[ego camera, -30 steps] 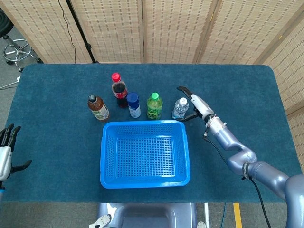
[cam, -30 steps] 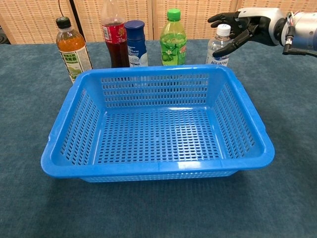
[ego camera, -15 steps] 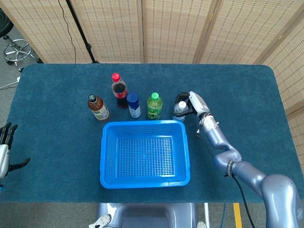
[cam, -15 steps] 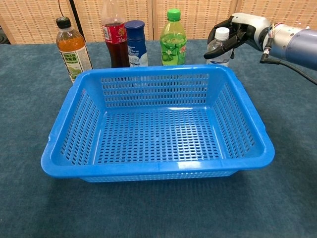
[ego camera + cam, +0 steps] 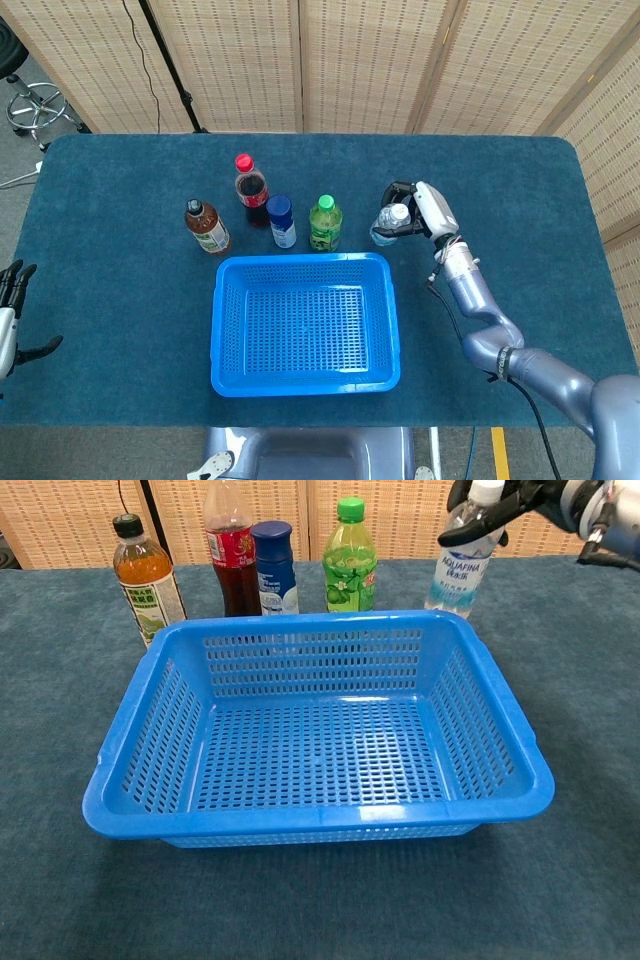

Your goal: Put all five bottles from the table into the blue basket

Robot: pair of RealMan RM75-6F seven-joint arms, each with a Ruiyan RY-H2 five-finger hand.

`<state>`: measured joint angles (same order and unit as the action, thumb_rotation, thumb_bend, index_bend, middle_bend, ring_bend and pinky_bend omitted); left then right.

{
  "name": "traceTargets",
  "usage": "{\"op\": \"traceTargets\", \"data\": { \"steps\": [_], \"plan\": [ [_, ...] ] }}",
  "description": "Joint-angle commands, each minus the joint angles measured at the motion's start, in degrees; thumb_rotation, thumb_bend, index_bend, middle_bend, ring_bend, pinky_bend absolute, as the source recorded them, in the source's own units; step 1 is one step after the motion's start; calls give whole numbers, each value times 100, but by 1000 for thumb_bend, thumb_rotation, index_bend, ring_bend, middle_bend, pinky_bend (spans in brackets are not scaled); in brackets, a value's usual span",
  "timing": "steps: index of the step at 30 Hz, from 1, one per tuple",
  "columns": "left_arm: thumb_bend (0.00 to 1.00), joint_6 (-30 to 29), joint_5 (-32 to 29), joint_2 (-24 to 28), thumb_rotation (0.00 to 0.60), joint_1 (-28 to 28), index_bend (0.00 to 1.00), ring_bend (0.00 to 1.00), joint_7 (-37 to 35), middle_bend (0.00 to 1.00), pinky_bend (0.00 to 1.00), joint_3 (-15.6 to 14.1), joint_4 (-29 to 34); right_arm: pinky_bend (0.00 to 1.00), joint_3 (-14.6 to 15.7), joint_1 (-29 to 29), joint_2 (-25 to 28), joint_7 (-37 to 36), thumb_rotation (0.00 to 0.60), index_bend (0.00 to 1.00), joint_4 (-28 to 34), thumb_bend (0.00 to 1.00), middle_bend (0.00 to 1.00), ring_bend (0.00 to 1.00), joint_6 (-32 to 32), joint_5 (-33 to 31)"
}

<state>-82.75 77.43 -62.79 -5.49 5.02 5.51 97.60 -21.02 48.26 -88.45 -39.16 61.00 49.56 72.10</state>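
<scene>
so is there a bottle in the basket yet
No, the blue basket holds nothing; the right hand grips the water bottle beyond its rim.

Woven folding screens [image 5: 360,60] behind dark teal table [image 5: 120,250]; grey floor, stool [image 5: 35,105] at left.

Water bottle [image 5: 462,565] aloft, basket [image 5: 320,825] empty.

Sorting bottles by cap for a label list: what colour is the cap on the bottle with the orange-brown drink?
Black, on the tea bottle; clearest in the chest view.
</scene>
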Motion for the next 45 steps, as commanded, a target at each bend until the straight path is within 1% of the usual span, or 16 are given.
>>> {"op": "traceTargets", "data": {
  "steps": [1,8,11,13,15,22,28,30,31,32,33,35,37,38,40,45],
  "plan": [
    [118,-18,39,11,600,7,0,0,-25,0,0,-16,10,724,-55,-455,1036,475,600,615,1417,126,689,565,470,123],
    [118,-36,129,34,600,18,0,0,-78,0,0,-58,22,725,-181,-932,2158,487,600,617,3486,128,690,567,663,41],
    [118,-43,161,45,600,25,0,0,-111,0,0,-74,17,725,-121,-1032,2450,513,600,617,4177,130,691,567,629,140],
    [118,-70,189,57,600,38,0,0,-171,0,0,-77,-1,725,2,-1022,2385,720,600,617,4593,134,695,570,689,364],
    [118,-60,205,62,600,36,0,0,-207,0,0,-85,-25,725,126,-929,2084,1067,600,618,4671,137,699,573,695,335],
    [118,-84,198,78,600,57,0,0,-300,0,0,-81,-76,724,284,-618,1230,1721,600,618,4465,138,699,574,596,-79],
    [118,-85,172,119,600,83,0,0,-456,0,0,-74,-119,693,338,-395,697,1801,600,600,3710,137,685,554,381,-261],
    [118,-96,169,136,600,96,0,0,-535,0,0,-68,-128,661,394,-405,630,1738,600,521,3456,129,625,500,388,-139],
    [118,-110,172,142,600,102,0,0,-569,0,0,-60,-136,619,483,-429,654,1749,600,437,3327,107,547,438,367,-40],
    [118,-110,176,144,600,102,0,0,-582,0,0,-60,-144,552,564,-447,725,1810,600,335,3266,68,434,343,328,32],
    [118,-103,175,144,600,101,0,0,-589,0,0,-61,-152,494,615,-455,799,1857,600,266,3255,42,347,264,280,68],
    [118,-80,164,146,600,94,0,0,-596,0,0,-62,-160,295,682,-475,979,1932,600,88,3323,0,102,55,183,88],
    [119,-72,152,145,600,89,0,0,-592,0,0,-55,-164,168,713,-509,1172,1965,600,14,3461,0,11,0,115,67],
    [119,-74,153,144,600,88,0,0,-589,0,0,-53,-161,118,711,-546,1289,1950,600,1,3566,0,0,0,110,43],
    [119,-83,167,141,600,88,0,0,-580,0,0,-54,-155,74,678,-633,1478,1904,600,0,3754,0,0,0,179,13],
    [118,-87,188,126,600,89,0,0,-554,0,0,-67,-155,60,468,-816,1728,1784,600,0,3956,0,0,0,563,-8]
  ]
}}
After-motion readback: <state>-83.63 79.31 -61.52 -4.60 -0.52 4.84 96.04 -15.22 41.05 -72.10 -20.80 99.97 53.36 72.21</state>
